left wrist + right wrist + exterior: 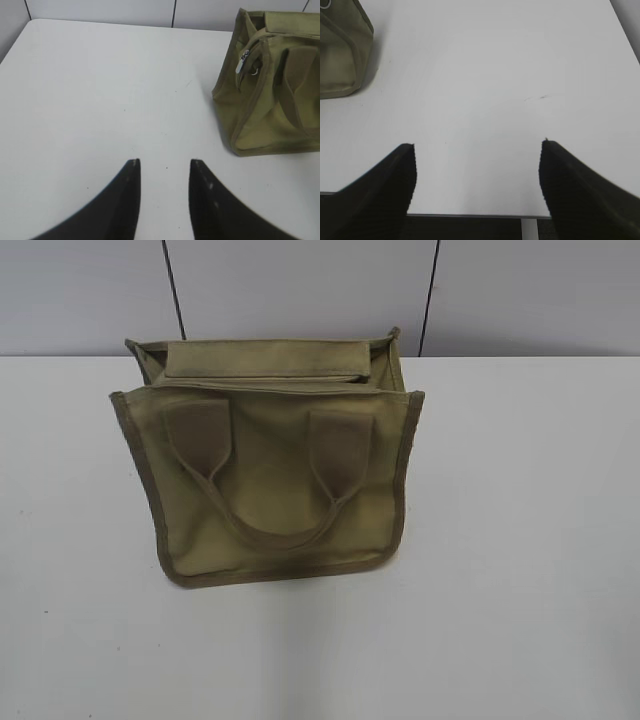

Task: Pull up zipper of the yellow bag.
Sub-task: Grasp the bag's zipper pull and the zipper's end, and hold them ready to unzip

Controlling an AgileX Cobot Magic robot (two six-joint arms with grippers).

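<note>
The yellow bag (270, 480), an olive-khaki canvas tote with two wide handle straps, stands in the middle of the white table. It also shows at the right of the left wrist view (272, 80) and as a corner at the top left of the right wrist view (340, 50). The zipper's silver slider and pull tab (243, 61) sit at the bag's near end in the left wrist view. My left gripper (164, 162) is open and empty over bare table, left of the bag. My right gripper (477, 145) is open and empty near the table's front edge. Neither gripper shows in the exterior view.
The white table (520, 540) runs back to a grey panelled wall (300, 290). The table's front edge (480, 216) lies just below my right gripper, with a dark gap beneath it.
</note>
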